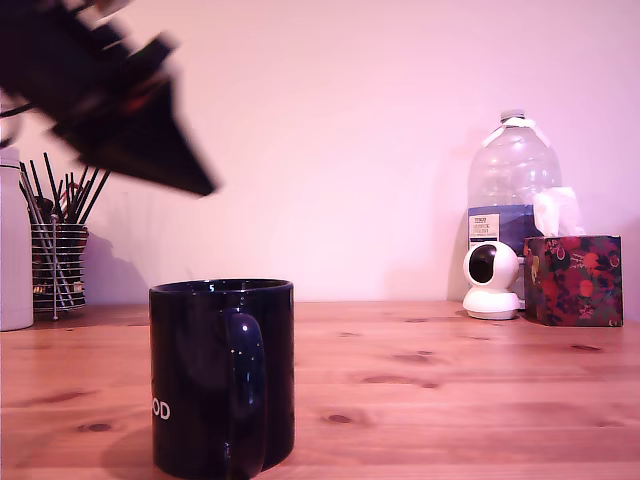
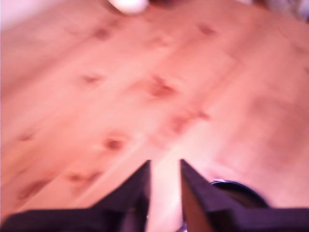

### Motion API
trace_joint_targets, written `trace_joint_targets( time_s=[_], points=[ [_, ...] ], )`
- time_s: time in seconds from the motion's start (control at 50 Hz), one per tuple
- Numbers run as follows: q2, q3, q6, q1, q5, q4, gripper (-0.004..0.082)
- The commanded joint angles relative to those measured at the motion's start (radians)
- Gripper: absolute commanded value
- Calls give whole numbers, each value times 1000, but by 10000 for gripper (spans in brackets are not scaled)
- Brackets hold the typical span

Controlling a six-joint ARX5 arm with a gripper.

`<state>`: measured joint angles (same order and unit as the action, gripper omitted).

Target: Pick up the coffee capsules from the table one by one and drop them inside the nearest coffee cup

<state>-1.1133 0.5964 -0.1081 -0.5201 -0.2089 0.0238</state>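
The coffee cup (image 1: 222,375), a glossy black mug with white letters near its base, stands on the pine table (image 1: 450,400) at the front, on the exterior view's left. My gripper (image 1: 195,180) hangs blurred in the air above and to the left of it. In the wrist view the two dark fingertips (image 2: 140,181) stand a narrow gap apart around my gripper (image 2: 164,166), and the cup's rim (image 2: 236,186) shows just beside them over the table (image 2: 145,87). The gap looks pale, as the table shows through it, and nothing is held. No coffee capsules show on the table in either view.
A wire holder of black straws (image 1: 58,250) and a white container (image 1: 12,240) stand at the back on the exterior view's left. At the back right are a water bottle (image 1: 512,190), a small white camera (image 1: 491,280) and a flowered tissue box (image 1: 572,280).
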Motion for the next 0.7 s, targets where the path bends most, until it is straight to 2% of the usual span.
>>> trace_joint_targets(
  time_s=[0.0, 0.18, 0.28, 0.42, 0.44, 0.54, 0.68],
  points=[
    [37, -56, 6, 39, -5, -37, -12],
    [137, -148, 48, 184, -5, -102, -11],
    [202, -205, 56, 267, -9, -137, -11],
    [293, -270, 63, 376, -46, -145, -11],
    [307, -278, 80, 390, -51, -145, -11],
    [384, -311, 110, 433, -76, -135, -11],
    [504, -325, 123, 449, -79, -70, -11]
  ],
)
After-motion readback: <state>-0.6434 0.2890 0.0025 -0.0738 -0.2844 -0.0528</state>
